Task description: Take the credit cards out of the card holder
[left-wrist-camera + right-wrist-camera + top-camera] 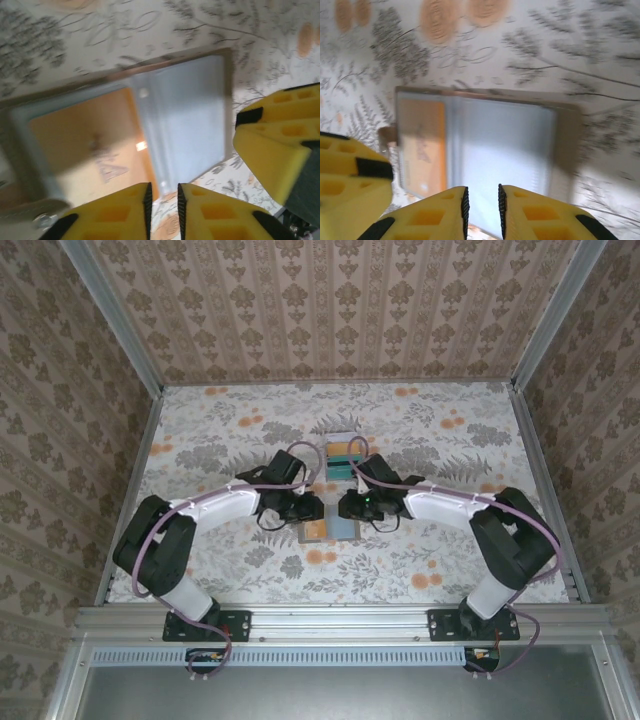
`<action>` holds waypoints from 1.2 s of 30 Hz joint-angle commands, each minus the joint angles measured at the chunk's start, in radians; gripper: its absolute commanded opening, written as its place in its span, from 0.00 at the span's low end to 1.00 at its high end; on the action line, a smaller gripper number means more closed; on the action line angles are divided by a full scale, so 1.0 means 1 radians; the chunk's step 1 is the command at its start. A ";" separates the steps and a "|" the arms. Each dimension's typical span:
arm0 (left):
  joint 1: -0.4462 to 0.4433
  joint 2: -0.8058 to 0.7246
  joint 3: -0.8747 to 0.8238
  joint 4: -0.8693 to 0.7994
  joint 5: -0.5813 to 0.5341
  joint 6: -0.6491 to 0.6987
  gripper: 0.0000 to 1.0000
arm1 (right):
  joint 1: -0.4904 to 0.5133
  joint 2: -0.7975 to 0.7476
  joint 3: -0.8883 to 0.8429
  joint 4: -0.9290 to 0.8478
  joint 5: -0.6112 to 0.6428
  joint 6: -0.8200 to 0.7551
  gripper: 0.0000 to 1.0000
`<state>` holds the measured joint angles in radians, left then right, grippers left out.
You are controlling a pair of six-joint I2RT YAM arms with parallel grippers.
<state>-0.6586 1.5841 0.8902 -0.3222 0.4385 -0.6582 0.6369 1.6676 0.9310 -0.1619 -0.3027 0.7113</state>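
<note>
Yellow fingers [120,212] of the left hand [163,189] are almost pressed together, leaving a thin slit with nothing seen in it. They sit just above the open card holder [190,115]. The right hand [481,191] is closed the same way over the holder's 3 o'clock panel. An orange-tan credit card [85,140] fills the 9 o'clock panel. The holder lies mid-worktop [220,430], with a white-rimmed box [340,452] at its 12 o'clock.

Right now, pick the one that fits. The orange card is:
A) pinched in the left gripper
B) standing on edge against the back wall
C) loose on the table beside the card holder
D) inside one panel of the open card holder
D: the orange card lies flat, framed by the pale lining of one panel of the open card holder, beside its bare blue-grey panel.
</note>
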 commanded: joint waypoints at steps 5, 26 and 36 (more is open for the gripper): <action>0.025 0.001 -0.060 -0.022 -0.025 0.009 0.10 | 0.052 0.110 0.093 0.012 -0.082 0.021 0.22; 0.026 0.047 -0.111 -0.020 -0.052 -0.010 0.08 | 0.055 0.215 0.115 0.028 -0.140 0.042 0.21; 0.024 0.048 -0.116 -0.014 -0.047 -0.016 0.08 | 0.058 0.222 0.117 0.037 -0.161 0.043 0.16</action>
<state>-0.6376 1.6028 0.7998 -0.3244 0.4007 -0.6617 0.6891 1.8656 1.0260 -0.1448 -0.4274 0.7422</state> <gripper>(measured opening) 0.080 0.176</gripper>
